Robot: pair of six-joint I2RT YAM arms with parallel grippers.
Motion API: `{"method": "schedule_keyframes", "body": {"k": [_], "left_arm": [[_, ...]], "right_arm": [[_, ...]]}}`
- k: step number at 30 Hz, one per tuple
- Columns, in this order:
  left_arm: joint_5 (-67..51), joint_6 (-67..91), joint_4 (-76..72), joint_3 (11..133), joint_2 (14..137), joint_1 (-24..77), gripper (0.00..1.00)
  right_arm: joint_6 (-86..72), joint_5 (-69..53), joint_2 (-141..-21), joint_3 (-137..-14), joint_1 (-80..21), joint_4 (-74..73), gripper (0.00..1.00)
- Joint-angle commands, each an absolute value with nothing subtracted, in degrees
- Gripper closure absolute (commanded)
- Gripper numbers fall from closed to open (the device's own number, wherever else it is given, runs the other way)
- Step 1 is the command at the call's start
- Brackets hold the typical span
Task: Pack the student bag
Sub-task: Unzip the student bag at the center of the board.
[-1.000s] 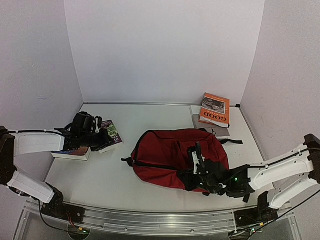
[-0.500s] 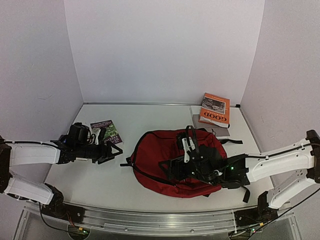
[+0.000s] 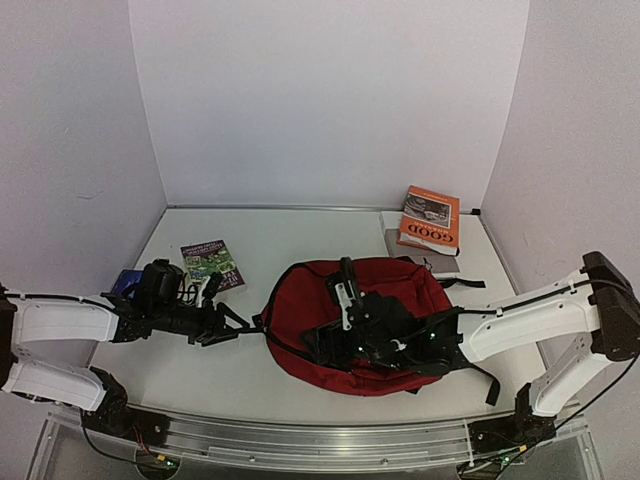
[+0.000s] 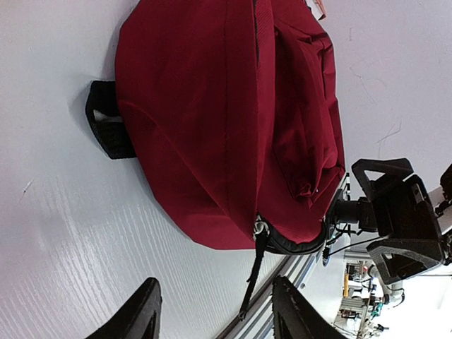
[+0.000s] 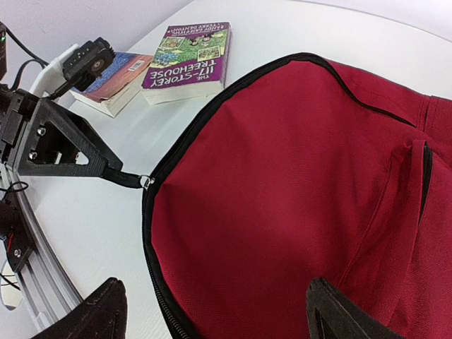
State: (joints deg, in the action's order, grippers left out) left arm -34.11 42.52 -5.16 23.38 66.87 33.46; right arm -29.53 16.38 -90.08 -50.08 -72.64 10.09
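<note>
Top external view: the student bag [image 3: 300, 305] lies flat in the middle of the table [image 3: 280, 230]. The right gripper [image 5: 212, 286] hovers over it, jaws wide (nothing between them). The left gripper [image 4: 215, 282], parted and empty, sits beside its left edge.

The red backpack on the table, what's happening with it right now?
The right gripper hangs open over the red student bag. The left gripper sits at the bag's edge, fingers apart around a black strap, not clamped. A purple book and an orange book lie out on the table.
</note>
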Motion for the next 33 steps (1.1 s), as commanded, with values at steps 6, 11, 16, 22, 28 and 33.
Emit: {"method": "schedule_keyframes", "body": {"k": [6,11,16,22,28,33], "left_arm": [[-34.0,42.4,-8.2,24.9,67.9,35.2,0.65],[-33.5,42.9,-9.1,24.6,67.8,35.5,0.77],[-33.4,43.3,-9.3,24.9,67.8,35.6,0.99],[-32.5,42.2,-7.1,27.1,66.3,35.6,1.00],[-32.5,40.0,-3.4,30.5,65.9,35.6,1.00],[-33.2,38.9,-1.8,32.1,66.8,35.6,1.00]], "right_arm": [[-27.8,15.8,-92.6,-54.0,-72.6,10.3,0.16],[-27.9,15.7,-93.8,-54.6,-72.6,10.3,0.16],[-26.6,14.9,-95.5,-55.9,-72.6,10.2,0.19],[-24.7,13.3,-99.1,-59.6,-72.6,8.7,0.25],[-24.2,16.0,-104.0,-63.6,-72.6,6.0,0.34],[-24.1,15.6,-106.8,-66.1,-72.6,4.6,0.38]]}}
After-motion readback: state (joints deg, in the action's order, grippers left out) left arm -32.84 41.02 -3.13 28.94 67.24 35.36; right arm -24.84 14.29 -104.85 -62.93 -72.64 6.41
